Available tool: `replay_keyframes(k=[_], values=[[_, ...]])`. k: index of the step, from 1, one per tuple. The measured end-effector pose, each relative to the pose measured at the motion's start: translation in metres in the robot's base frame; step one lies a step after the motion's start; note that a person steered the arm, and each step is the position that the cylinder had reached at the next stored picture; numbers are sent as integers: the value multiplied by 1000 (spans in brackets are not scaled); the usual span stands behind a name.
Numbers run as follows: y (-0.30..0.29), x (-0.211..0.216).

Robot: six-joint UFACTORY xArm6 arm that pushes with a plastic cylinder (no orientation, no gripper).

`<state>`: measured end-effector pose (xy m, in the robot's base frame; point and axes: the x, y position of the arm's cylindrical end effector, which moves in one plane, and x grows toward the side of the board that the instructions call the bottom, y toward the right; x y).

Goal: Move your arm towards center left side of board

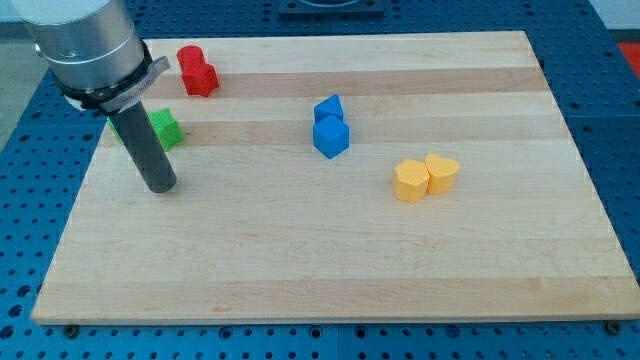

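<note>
Arm (88, 45) enters from the view's top-left corner, grey housing above, dark rod (145, 140) slanting down onto the board (330, 260). No fingers on this rig: the rod simply ends in my tip (160, 188), holding nothing. My tip sits near the board's left edge, roughly mid-height between top and bottom edges.

Green block (163, 129) lies just up and to the view's right of my tip, close to the left edge; the rod crosses in front of its left part, so its full shape cannot be made out, nor whether rod and block touch.

Red block (197, 70) near the board's top-left corner, just off the top edge, well apart from my tip. Shape irregular, looks like two joined lumps.

Two blue blocks near the board's middle, toward the top edge: upper blue block (328, 107) and lower blue block (331, 137), touching, one stacked behind the other in the view.

Two yellow-orange blocks right of centre: left yellow block (410, 181), roughly hexagonal, and right yellow block (442, 172), rounded, heart-like, touching side by side.

Blue perforated table (615, 120) surrounds the board.
</note>
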<state>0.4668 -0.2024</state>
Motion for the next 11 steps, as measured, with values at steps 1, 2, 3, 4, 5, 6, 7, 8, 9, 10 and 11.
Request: replay_keyframes(k=[1,2,3,4,5,6,7,8,9,10,11], values=[[-11,0],[-46,0],[-82,0],[-90,0],[-90,-5],[-94,-24],[-100,-39],[-102,-41],[-102,-44],[-102,-60],[-102,-71]])
